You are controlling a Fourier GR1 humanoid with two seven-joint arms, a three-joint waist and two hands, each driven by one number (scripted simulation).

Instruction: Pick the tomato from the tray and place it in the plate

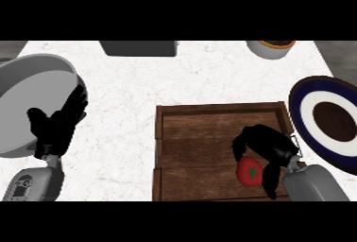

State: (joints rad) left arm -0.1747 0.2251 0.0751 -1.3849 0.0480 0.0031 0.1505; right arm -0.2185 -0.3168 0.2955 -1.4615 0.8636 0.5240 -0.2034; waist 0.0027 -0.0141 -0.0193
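Note:
A red tomato [249, 173] with a green stem lies in the wooden tray [202, 127], near its front right corner. My right hand [268, 145] arches over the tomato with fingers and thumb curled down around it; the far side of the tomato is hidden by the hand. The plate [327, 118], dark blue and white with a brown centre, sits just right of the tray at the view's right edge. My left hand [57, 124] rests open at the left, fingers up, over the rim of a grey pan.
A large grey pan [31, 94] fills the left edge. A dark grey box [138, 47] stands at the back centre. A white bowl with an orange rim [270, 47] sits at the back right. White marbled counter [118, 156] lies between pan and tray.

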